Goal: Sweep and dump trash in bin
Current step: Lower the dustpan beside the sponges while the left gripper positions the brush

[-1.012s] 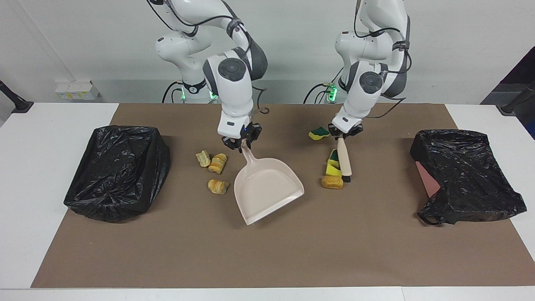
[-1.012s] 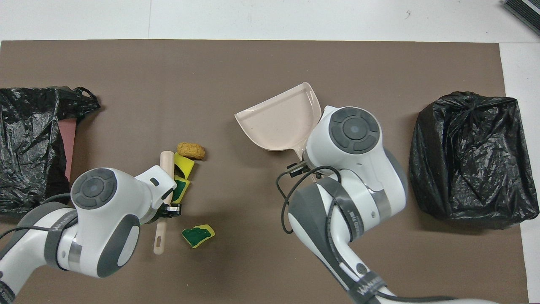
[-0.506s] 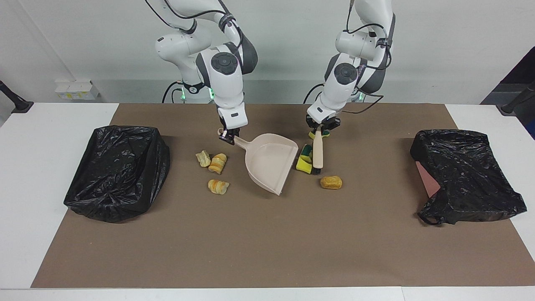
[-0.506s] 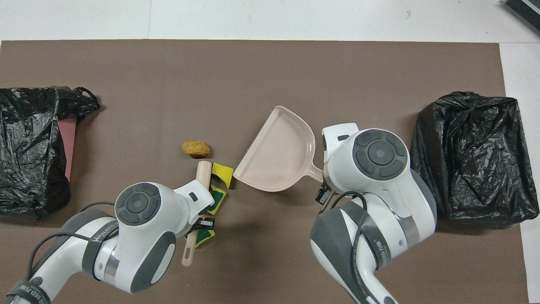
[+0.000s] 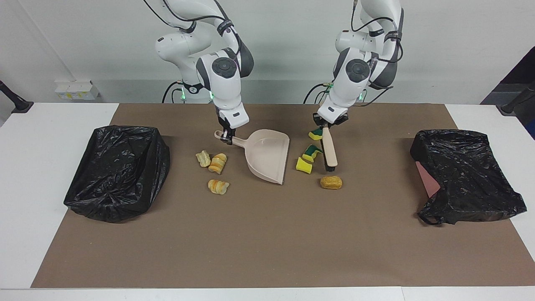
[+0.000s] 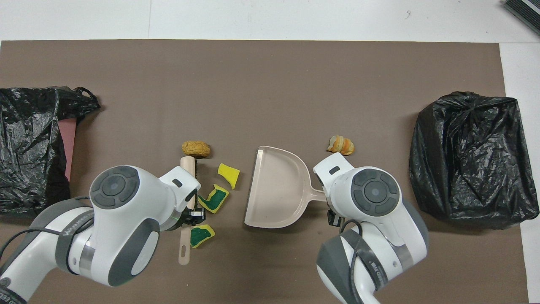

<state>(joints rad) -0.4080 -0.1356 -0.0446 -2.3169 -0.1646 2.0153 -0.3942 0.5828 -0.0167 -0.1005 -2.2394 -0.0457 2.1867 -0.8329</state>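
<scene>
Nearest the robots, the right claw is pinched on the handle of the dustpan, which rests on the brown mat with its open mouth turned toward the left arm's end of the desk, evidently set to receive a sweep. The left claw is pressed together on the brush, held slanted, bristles down.

The trash lies in two groups. One green-and-yellow sponge bit sits just beside the left claw; two more sponge bits lie between brush and pan mouth, apart from both. The golden-brown lump lies farther out, near the brush head. Three striped pieces lie by the pan's handle end, outside any sweep path as the pan now faces.

Two black-lined bins stand at the desk ends. In my judgement nothing is yet collected; the pan is empty.
</scene>
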